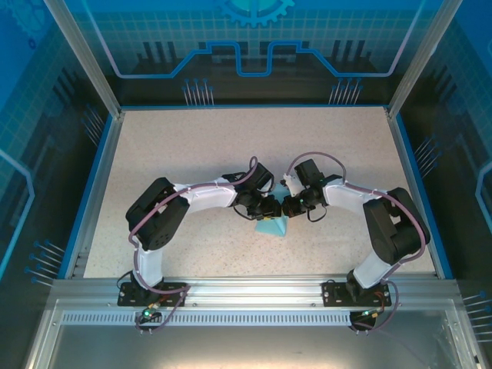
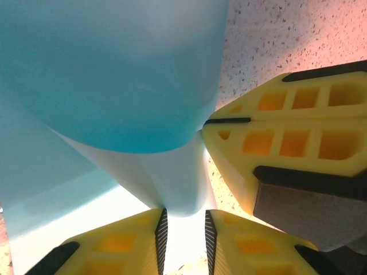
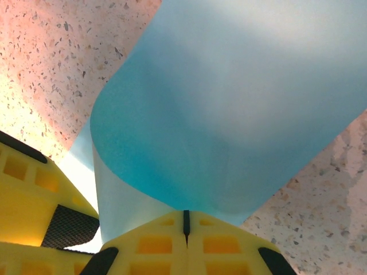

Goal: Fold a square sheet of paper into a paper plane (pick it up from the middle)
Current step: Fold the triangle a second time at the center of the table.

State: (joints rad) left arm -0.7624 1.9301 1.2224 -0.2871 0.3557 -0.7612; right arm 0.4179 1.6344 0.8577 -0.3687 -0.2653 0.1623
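The right hand pinches the sheet mid-fold, just above the desk.
Left hand (image 2: 183, 229) has its jaws part open around the sheet of paper (image 2: 114, 74); right hand (image 3: 186, 223), jaws closed, grips its curled edge; uneven pull risks a skewed crease or tear over the desk (image 1: 231, 154).

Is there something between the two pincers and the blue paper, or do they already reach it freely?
Nothing visible stands between. The right pincer is shut on the square sheet of paper, which curls up from its tips. The left pincer has the sheet's edge running between its fingers, with a gap showing, beside the other pincer's fingers.
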